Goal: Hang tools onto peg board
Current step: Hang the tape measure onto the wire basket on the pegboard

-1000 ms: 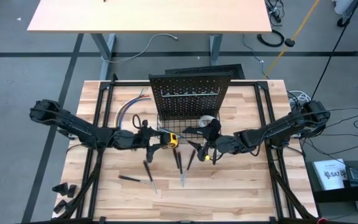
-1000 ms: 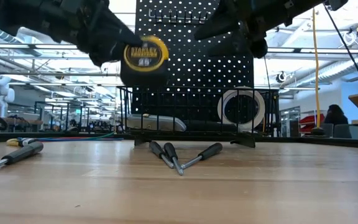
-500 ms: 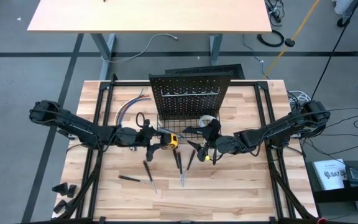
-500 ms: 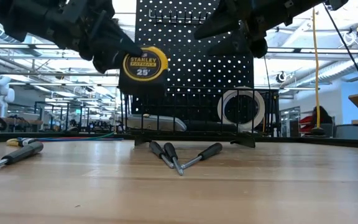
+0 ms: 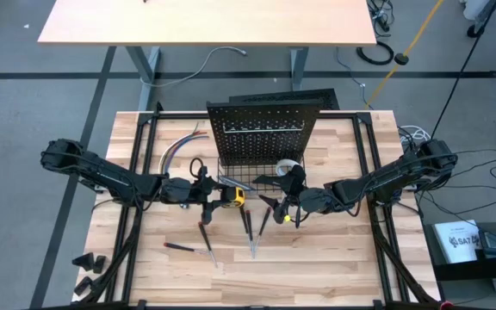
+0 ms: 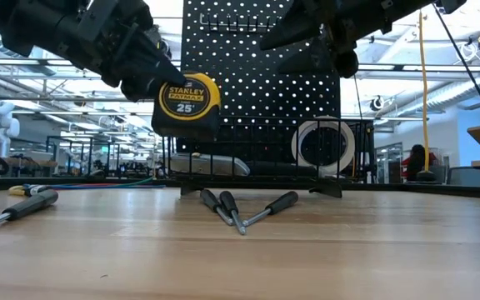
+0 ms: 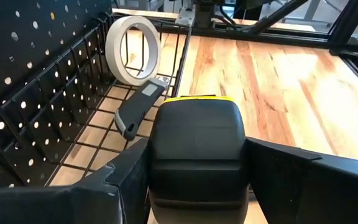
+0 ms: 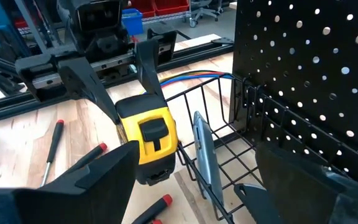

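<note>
— Where's the tape measure (image 6: 187, 103) now?

— Left of centre in the low view, clamped in the left tool (image 5: 222, 196), up off the table (image 5: 334, 258) at the basket (image 7: 61, 118) rim in front of the peg board (image 5: 265, 133).

— And the other arm?

— The right tool (image 5: 284, 207) hangs centre-frame from above, fingers spread wide, holding nothing.

— Room to move?

— Bare wood along the lower edge; the screwdrivers (image 5: 250, 226) lie just below both tools.

— Anything one camera adds?

— The left wrist view shows the tape roll (image 7: 132, 48) and knife (image 7: 140, 107) inside the basket — the measure's lower half is cut off there.
</note>
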`<action>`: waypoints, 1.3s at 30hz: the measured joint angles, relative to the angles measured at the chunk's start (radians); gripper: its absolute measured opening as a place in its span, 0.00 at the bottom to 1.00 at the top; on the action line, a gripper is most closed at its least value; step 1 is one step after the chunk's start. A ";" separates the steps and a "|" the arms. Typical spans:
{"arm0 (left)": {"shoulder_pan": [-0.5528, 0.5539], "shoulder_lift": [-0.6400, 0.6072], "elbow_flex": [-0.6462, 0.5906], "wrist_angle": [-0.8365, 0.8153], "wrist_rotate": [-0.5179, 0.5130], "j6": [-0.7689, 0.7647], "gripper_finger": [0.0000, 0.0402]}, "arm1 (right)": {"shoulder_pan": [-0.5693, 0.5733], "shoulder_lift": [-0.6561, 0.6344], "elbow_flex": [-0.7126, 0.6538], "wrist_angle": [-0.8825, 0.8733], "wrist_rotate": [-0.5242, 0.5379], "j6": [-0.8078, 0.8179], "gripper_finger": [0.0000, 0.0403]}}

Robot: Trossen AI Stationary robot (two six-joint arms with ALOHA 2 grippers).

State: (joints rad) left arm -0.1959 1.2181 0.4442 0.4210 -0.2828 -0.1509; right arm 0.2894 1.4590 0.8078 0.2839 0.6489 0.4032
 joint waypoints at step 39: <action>0.000 0.103 0.001 0.052 -0.041 0.004 0.55 | -0.102 0.411 0.303 0.186 -0.207 -0.159 0.00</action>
State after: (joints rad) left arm -0.1959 1.3209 0.4450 0.4728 -0.3233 -0.1466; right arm 0.1871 1.8701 1.1105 0.4701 0.4417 0.2439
